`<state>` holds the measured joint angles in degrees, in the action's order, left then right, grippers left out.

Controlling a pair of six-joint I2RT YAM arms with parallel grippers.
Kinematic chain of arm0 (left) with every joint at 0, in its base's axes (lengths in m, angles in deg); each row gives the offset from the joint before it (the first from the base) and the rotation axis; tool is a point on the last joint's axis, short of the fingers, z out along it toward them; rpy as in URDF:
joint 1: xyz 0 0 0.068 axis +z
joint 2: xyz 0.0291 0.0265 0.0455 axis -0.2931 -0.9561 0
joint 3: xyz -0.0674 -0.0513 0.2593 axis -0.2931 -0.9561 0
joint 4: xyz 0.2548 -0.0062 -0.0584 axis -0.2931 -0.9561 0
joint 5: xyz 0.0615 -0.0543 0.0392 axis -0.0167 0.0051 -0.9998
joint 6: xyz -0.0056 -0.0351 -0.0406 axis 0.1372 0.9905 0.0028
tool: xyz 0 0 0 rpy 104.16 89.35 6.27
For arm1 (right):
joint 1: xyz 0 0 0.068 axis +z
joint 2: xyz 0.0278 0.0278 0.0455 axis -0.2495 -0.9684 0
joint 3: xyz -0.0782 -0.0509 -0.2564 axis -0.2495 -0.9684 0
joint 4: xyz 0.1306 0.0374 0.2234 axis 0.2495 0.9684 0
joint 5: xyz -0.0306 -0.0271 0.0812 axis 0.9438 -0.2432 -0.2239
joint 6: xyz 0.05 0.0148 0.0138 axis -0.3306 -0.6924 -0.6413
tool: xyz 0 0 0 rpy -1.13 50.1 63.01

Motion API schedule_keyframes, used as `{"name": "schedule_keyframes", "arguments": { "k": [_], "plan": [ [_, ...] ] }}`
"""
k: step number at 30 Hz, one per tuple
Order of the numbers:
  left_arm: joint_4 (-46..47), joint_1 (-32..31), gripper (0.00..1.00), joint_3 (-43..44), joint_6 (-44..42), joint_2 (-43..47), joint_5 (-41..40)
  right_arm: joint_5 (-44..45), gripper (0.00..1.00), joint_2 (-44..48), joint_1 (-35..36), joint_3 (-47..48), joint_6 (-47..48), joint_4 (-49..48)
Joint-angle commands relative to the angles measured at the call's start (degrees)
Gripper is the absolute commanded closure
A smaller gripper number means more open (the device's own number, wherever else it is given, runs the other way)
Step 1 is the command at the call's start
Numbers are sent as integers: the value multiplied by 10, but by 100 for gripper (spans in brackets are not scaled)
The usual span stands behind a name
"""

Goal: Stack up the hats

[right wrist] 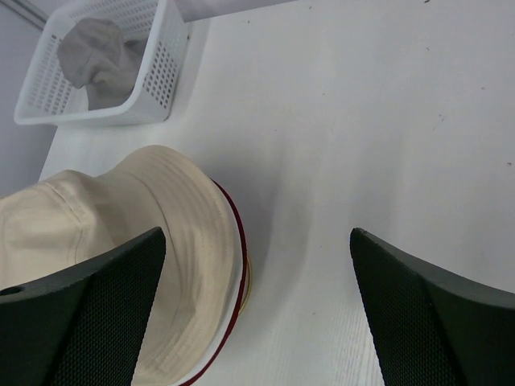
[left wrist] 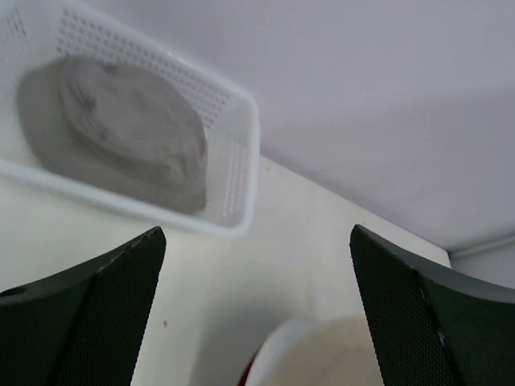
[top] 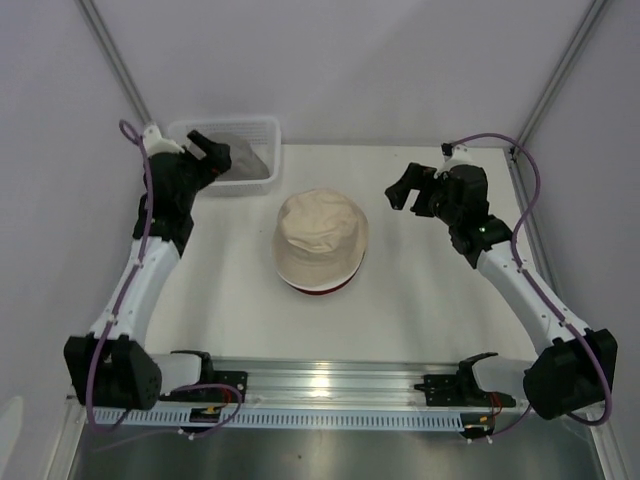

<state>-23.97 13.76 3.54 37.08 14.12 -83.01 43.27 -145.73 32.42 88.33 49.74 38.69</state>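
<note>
Top external cam, L to R: left gripper (top: 211,150) is up at the far-left, over the near-left edge of the white mesh basket (top: 262,128). Jaws wide apart, nothing between them; the left wrist cam shows both black pads w/ table, basket and part of the hat stack in view between.

The basket sits at the far-left of the table w/ the grey hat (top: 250,160) lying crumpled inside, on the basket floor.

Mid-table, well apart from the basket, is a stack of hats. The cream-beige hat (top: 322,235) is on top, crown up, brim covering most of what's under it. A thin rim of the dark red hat (top: 318,289) pokes out at the near edge, at the bottom. Wrist cams show a white hat (left wrist: 280,336) brim sandwiched between cream and red.

Far-right: right gripper (top: 403,190) hangs above the table just R of the stack, not touching it. Jaws wide, holding nothing; the right wrist cam has the stack's R side by its left pad and bare table between the pads.
</note>
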Motion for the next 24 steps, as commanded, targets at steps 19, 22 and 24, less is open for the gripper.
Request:
{"name": "schedule_keyframes", "arguments": {
  "k": [19,22,24],
  "plan": [
    [-234,115,3,516,-96,-522,-6,-59,1,-183,-47,111,-2,-83],
    [-191,137,4,507,-77,-537,49,-73,0,-216,-49,129,-9,-85],
    [-176,146,5,504,-61,-554,70,-81,1,-231,-50,146,-13,-84]
  ]
}}
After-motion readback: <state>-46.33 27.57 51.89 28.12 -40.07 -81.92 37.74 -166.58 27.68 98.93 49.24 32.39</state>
